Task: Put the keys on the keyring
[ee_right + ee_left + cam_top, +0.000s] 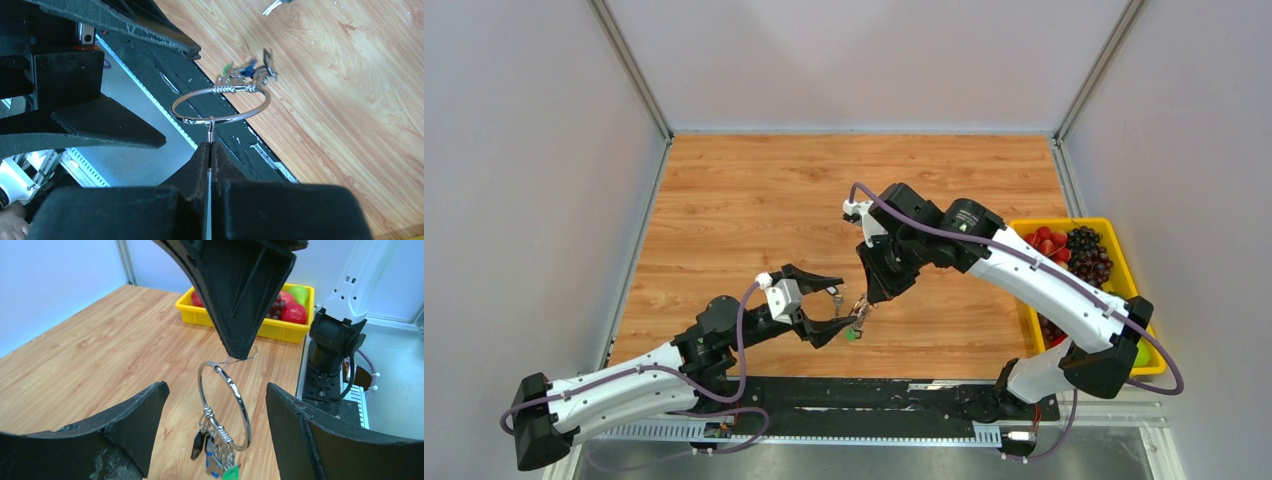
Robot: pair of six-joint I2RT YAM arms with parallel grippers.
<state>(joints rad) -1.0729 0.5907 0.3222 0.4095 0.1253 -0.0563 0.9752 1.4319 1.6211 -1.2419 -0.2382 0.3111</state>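
1. We see the keyring [235,390] hanging upright above the wooden table [724,200], near its front edge.
2. Several keys [216,456] dangle bunched at the ring's bottom, with green, blue and black tags.
3. The right gripper [210,150] is clamped shut on the ring's small wire loop at the top.
4. The left gripper [839,302] is spread wide and holds nothing. In its wrist view we see the ring between its fingers, touching neither.
5. One loose key [272,6] lies on the table.
6. A yellow bin [1044,221] of fruit sits at the right.
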